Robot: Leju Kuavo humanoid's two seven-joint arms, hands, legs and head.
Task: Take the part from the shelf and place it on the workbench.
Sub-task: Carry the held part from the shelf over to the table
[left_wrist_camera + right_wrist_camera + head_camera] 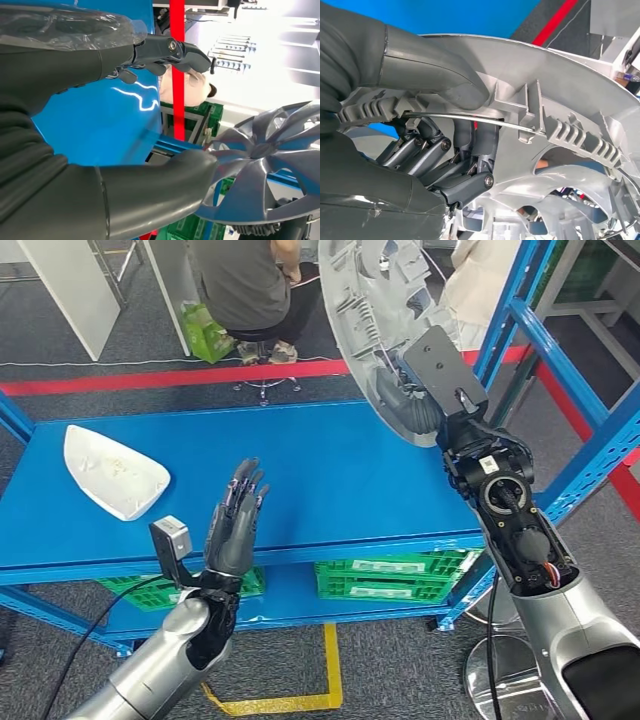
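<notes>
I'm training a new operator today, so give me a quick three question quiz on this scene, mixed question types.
1. True or false: the right hand grips the grey wheel cover.
2. The left hand is: A) holding the white part, B) empty with fingers spread, C) resting on the green crate.
3. What lies at the left end of the blue shelf?

Key: 1 true; 2 B; 3 a white part.
</notes>
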